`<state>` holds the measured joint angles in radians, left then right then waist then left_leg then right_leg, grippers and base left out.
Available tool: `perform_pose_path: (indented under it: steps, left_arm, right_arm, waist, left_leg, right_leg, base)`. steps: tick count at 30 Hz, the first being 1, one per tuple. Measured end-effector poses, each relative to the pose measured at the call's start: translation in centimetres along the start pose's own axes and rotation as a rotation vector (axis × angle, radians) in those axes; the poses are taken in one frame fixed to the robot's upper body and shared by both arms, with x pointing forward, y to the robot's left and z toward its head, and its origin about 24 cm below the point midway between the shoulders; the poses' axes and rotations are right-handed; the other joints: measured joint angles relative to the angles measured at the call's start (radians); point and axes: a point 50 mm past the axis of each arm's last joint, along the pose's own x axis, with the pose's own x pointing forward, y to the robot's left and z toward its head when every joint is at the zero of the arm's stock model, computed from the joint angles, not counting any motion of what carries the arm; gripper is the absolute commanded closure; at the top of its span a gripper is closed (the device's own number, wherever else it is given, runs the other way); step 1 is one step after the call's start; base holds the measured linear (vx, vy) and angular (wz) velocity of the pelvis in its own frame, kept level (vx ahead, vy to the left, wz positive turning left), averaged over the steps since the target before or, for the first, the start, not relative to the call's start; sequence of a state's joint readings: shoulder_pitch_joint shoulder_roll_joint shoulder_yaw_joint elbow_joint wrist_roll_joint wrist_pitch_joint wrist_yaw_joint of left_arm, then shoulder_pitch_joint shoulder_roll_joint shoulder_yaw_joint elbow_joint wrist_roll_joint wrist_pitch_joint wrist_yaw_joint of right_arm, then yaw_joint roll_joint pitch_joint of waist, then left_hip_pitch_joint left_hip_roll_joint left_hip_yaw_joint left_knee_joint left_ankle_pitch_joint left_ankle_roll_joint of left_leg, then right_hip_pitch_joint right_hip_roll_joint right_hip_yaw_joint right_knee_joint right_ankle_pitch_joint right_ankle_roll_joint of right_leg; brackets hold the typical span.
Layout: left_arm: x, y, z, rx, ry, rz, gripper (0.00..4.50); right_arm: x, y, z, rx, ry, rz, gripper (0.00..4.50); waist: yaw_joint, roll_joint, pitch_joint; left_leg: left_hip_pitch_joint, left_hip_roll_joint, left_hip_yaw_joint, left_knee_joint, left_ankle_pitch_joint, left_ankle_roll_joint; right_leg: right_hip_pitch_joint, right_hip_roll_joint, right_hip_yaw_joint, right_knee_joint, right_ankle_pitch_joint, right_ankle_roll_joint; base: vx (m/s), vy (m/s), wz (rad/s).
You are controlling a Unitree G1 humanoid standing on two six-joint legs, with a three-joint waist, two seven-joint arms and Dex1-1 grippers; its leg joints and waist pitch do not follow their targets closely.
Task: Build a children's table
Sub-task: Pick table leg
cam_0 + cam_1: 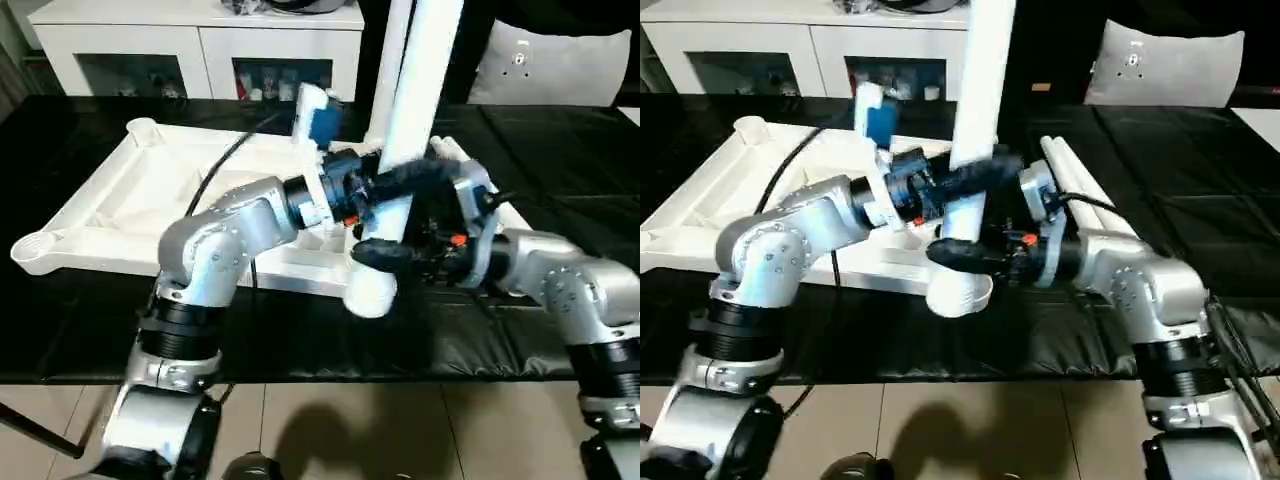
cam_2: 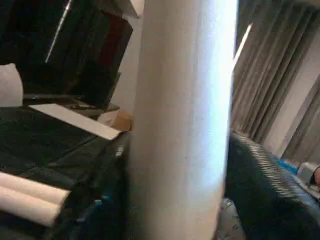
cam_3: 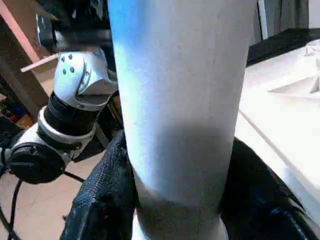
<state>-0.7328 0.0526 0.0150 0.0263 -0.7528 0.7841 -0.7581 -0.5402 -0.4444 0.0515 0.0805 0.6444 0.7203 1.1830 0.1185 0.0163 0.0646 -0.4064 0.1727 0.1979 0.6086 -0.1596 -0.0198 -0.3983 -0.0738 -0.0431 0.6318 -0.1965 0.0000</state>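
Between both tools, leg (image 1: 415,110) upright, thick end down

No legible text, label or number anywhere.

We see a smooth white plastic round leg (image 1: 420,90) with slight sheen; white plastic tabletop (image 1: 120,195), ribbed underside, satin. Black table covering (image 1: 560,150) looks like wrinkled glossy sheeting. Forearms (image 1: 215,240) brushed silver metal. Black gripper fingers (image 3: 100,200) look textured, matt.
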Motion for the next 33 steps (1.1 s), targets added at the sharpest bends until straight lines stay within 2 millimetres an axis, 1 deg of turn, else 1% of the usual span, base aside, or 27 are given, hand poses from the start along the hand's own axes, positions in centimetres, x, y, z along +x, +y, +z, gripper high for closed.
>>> perform_pose_path:
  steps: [1,2,3,6,8,12,14,17,23,28,31,33]
  left_arm:
    - [0.0,0.0,0.0,-0.002,-0.002,0.001,1.48]
    - [-0.1,0.0,-0.1,-0.005,-0.003,0.005,1.34]
    - [-0.1,0.0,-0.2,-0.011,-0.005,0.007,1.09]
    - [0.0,-0.1,-0.4,-0.015,-0.010,0.016,1.03]
    - [0.2,0.0,-0.4,-0.008,-0.019,0.045,0.72]
    - [0.7,0.1,-0.8,0.015,0.008,0.080,0.58]
    - [0.8,0.1,-1.0,0.036,0.026,0.095,0.13]
    - [0.8,0.1,-1.0,0.044,0.029,0.100,0.13]
    - [0.7,0.0,-1.0,0.091,0.030,0.112,0.13]
    - [1.1,0.1,-0.7,0.109,-0.019,0.162,0.13]
    - [1.0,0.2,-0.4,0.119,-0.038,0.180,0.13]
    - [0.5,0.7,-0.4,0.122,-0.048,0.253,0.13]
  right_arm:
    - [0.0,0.0,0.0,-0.004,0.003,-0.003,2.62]
    - [0.1,0.0,-0.1,-0.005,0.007,-0.004,2.62]
    - [0.1,0.0,-0.1,-0.005,0.011,-0.005,2.62]
    - [0.4,-0.2,-0.2,-0.012,0.005,-0.031,2.62]
    - [0.6,-0.5,-0.3,-0.027,0.001,-0.065,2.62]
    - [1.0,-1.1,-0.8,-0.060,0.037,-0.135,2.62]
    - [1.7,-1.5,-1.2,-0.081,0.037,-0.175,2.62]
    - [1.8,-1.9,-1.6,-0.097,0.047,-0.225,2.62]
    - [2.2,-2.0,-1.6,-0.128,0.035,-0.235,2.62]
    - [2.3,-2.4,-1.2,-0.141,-0.023,-0.318,2.62]
    - [1.3,-2.9,-1.0,-0.116,-0.084,-0.419,2.62]
    - [0.2,-3.0,-1.0,-0.102,-0.110,-0.492,2.63]
  waist:
    - [0.000,0.000,0.000]
    - [0.000,0.000,0.000]
    - [0.000,0.000,0.000]
    - [0.000,0.000,0.000]
    - [0.000,0.000,0.000]
    - [-0.001,0.000,0.000]
    - [-0.003,0.000,0.000]
    - [-0.004,0.000,0.000]
    - [-0.005,0.000,0.000]
    - [-0.004,0.000,0.000]
    - [-0.003,0.000,0.000]
    - [-0.004,0.000,0.000]
  left_leg:
    - [0.000,0.000,0.000,0.000,0.000,0.000]
    - [0.000,0.000,0.000,0.000,0.000,0.000]
    - [0.000,0.000,0.000,0.000,0.000,0.000]
    - [0.000,0.000,0.000,0.000,0.000,0.000]
    - [0.000,0.000,0.000,0.000,0.000,0.000]
    - [0.000,0.000,0.000,0.001,0.000,0.000]
    - [0.000,0.000,0.000,0.000,0.000,0.000]
    - [0.000,0.000,0.000,0.000,0.000,0.000]
    - [0.000,0.000,0.000,0.000,0.000,0.000]
    - [0.000,0.000,0.000,0.001,0.000,0.000]
    - [0.000,0.000,0.000,0.001,0.000,0.000]
    - [0.000,0.000,0.000,0.001,0.000,0.000]
  right_leg:
    - [0.000,0.000,0.000,0.000,0.000,0.000]
    - [0.000,0.000,0.000,0.000,0.000,0.000]
    - [0.000,0.000,0.000,0.000,0.000,0.000]
    - [0.000,0.000,0.000,0.000,0.000,0.000]
    - [0.000,0.000,0.000,0.000,0.000,0.000]
    - [0.000,0.000,0.000,0.000,0.000,0.000]
    - [0.000,0.000,0.000,0.000,0.000,0.000]
    - [0.000,0.000,0.000,0.000,0.000,0.001]
    - [0.000,0.000,0.000,0.000,0.000,0.001]
    - [0.001,0.000,0.000,0.000,0.001,0.001]
    - [0.001,0.000,0.000,0.000,0.001,0.001]
    - [0.001,0.000,0.000,0.000,0.001,0.001]
  base:
    - [0.000,0.000,0.00]
    - [0.000,0.000,0.00]
    - [0.000,0.000,0.00]
    - [0.000,0.000,0.00]
    - [0.000,0.000,0.00]
    - [0.000,0.000,0.00]
    - [0.000,0.000,0.00]
    - [0.000,0.000,0.00]
    - [0.000,0.000,0.00]
    - [0.000,0.000,0.00]
    - [0.000,0.000,0.00]
    - [0.000,0.000,0.00]
